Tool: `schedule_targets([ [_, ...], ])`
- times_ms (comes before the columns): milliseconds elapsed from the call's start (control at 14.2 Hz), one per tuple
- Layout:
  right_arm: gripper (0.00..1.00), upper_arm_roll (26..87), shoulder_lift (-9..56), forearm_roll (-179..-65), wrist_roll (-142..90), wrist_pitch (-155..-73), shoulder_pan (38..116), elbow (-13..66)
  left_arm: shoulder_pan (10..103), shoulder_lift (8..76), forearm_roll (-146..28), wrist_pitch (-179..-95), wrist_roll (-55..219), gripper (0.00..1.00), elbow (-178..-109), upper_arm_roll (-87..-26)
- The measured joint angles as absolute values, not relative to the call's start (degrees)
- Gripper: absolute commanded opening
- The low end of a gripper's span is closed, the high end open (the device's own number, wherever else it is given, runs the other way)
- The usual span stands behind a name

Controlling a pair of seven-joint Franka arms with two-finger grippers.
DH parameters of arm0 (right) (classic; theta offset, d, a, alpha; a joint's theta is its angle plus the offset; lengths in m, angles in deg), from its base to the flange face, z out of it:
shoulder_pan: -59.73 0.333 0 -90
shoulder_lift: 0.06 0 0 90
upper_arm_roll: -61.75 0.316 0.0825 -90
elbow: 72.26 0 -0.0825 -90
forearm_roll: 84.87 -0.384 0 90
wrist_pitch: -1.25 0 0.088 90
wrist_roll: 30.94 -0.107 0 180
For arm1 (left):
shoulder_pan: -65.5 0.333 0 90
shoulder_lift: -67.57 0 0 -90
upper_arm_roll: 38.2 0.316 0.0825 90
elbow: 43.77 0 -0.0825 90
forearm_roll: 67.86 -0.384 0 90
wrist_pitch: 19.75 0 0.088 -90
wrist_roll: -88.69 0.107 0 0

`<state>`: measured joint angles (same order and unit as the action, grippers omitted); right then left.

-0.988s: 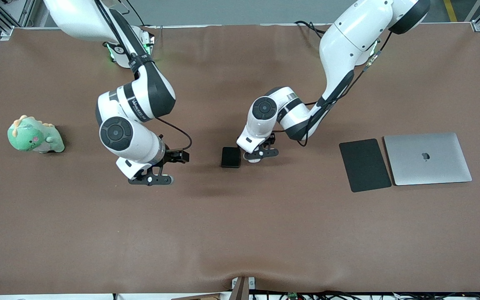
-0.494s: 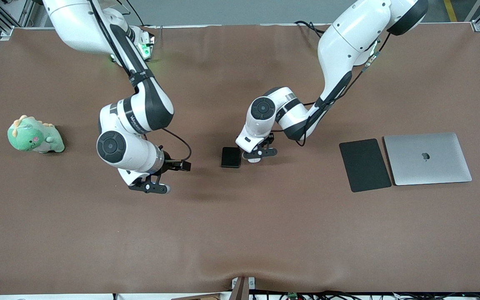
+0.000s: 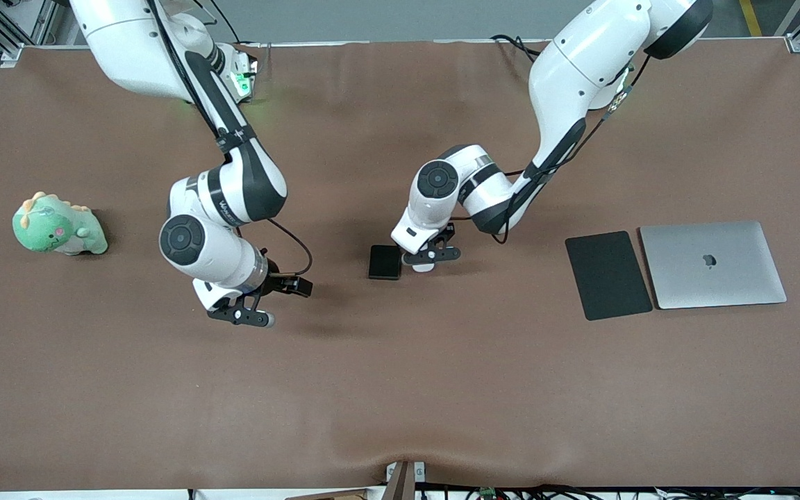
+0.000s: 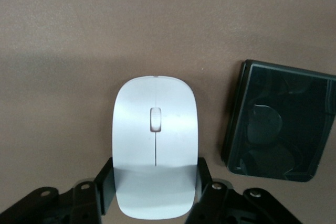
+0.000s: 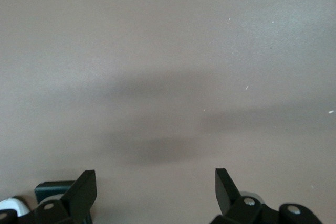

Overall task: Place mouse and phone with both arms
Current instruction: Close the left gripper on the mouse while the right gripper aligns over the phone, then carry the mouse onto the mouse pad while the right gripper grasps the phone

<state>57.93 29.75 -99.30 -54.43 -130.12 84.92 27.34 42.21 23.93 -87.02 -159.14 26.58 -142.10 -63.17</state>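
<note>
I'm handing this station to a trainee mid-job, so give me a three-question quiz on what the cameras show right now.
1. True or false: the left tool has its fingers on either side of the small white glossy oval mouse.
2. Multiple choice: the small black glossy rectangular phone lies A) on the silver laptop, B) on the brown table cover beside the mouse, C) in the right tool.
3. Fill in: the flat black mouse pad lies beside the silver ____.

Key: 1 true. 2 B; the right tool is open, holds nothing, and is over bare cover between the phone and the green plush dinosaur. 3 laptop.
</note>
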Motion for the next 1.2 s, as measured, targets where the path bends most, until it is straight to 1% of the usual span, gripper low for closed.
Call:
schedule_targets([
  [141, 1.0, 58.02, 29.42, -99.3, -54.43, -131.65, 85.24, 29.28, 42.32, 23.94, -87.54, -159.13, 26.58, 0.37, -141.41, -62.94],
  [282, 1.0, 58.17, 29.06, -99.3, -54.43, -131.74, 85.64, 29.62, 43.21, 24.13, -89.08, -159.13, 26.58, 0.37, -140.82, -62.63],
  [564, 1.0, 58.44, 28.77, -99.32, -56.65, -131.8, 89.17, 28.85, 49.15, 27.36, -90.14, -157.86, 30.71, 0.36, -140.76, -62.55],
  [705, 1.0, 58.45, 29.26, -99.32, -58.23, -131.84, 90.92, 28.72, 54.06, 29.89, -90.14, -156.81, 33.82, 0.36, -143.01, -63.12],
  [846, 1.0, 58.54, 30.7, -99.32, -58.37, -131.86, 92.06, 27.72, 60.87, 32.06, -90.14, -156.7, 38.53, 0.36, -146.59, -64.88],
  [988, 1.0, 58.62, 32.93, -99.32, -58.39, -131.85, 94.03, 25.87, 68.3, 34.29, -90.16, -156.69, 43.52, 0.36, -150.51, -67.2],
  [1199, 1.0, 58.62, 36.25, -99.32, -59.63, -131.85, 97.01, 22.25, 76.35, 38.13, -90.17, -156.52, 51.96, 0.37, -156.35, -68.03],
])
